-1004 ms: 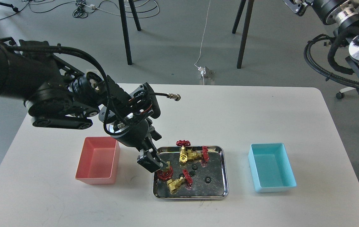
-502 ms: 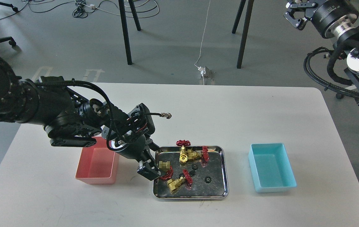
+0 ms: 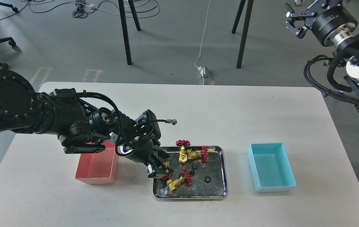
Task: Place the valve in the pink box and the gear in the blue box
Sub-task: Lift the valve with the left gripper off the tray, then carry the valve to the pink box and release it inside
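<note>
Valve (image 3: 166,174) sits clamped by its brass body in our left pincer (image 3: 161,171), over the steel tray's (image 3: 223,176) left end; pink box (image 3: 96,168) just left, blue box (image 3: 272,167) far right. Our right pincer (image 3: 293,19) gapes wide.

Matte black throughout on the left arm (image 3: 41,119): a broad round joint housing ringed with small screws, then narrower stacked cylindrical segments. Black braided cables looping along the links, red wiring glimpsed in the wrist, a thin black lead ending in a small silver plug. Boxy black left gripper (image 3: 160,171) at the far end. On the right arm (image 3: 352,47), black housings with bare silver metal rings, a polished round cap, thick corrugated black hoses. Right gripper (image 3: 296,20) black, its jaws dark to the tips.
</note>
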Available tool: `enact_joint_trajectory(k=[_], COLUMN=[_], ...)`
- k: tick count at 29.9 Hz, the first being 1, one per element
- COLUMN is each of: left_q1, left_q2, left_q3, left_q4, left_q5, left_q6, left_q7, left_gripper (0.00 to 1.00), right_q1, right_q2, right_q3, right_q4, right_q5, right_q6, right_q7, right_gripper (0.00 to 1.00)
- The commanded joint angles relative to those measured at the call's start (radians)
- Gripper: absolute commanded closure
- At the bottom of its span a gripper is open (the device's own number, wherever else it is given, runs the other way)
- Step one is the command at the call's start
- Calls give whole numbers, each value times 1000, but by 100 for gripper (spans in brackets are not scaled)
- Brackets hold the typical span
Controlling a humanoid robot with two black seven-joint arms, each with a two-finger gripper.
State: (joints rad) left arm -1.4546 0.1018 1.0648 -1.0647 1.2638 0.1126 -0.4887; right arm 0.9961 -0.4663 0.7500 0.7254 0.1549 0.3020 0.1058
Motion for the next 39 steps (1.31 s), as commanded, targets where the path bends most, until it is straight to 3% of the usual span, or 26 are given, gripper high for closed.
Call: enact_joint_trajectory(k=[1, 7, 12, 15, 20, 29, 39], left_q1=[-3, -10, -75, -148, -253, -176, -55], left_q2=[9, 27, 143, 254, 485, 788, 791], left_q3=[-2, -3, -97, -135, -120, -118, -167], left_q4=[0, -3, -47, -145, -345, -373, -322], left_q5=[43, 43, 42, 43, 92, 384, 410], left_q6=[10, 44, 42, 36, 35, -18, -16], left_q7=[0, 0, 0, 0, 0, 0, 0], left_gripper=[92, 97, 97, 97, 96, 96, 95], right_q1=[-8, -22, -8, 42, 188, 220, 173], right_q2=[-2, -5, -5, -2, 12, 21, 20], right_q3=[0, 3, 14, 22, 14, 9, 9], right_q4=[0, 2, -1, -11, -32, -37, -24], right_q5=[0, 0, 0, 2, 2, 2, 3], right_q6=[0, 0, -6, -35, -181, -199, -195], right_q7=[0, 0, 0, 0, 0, 0, 0], right_gripper=[0, 0, 0, 0, 0, 0, 0])
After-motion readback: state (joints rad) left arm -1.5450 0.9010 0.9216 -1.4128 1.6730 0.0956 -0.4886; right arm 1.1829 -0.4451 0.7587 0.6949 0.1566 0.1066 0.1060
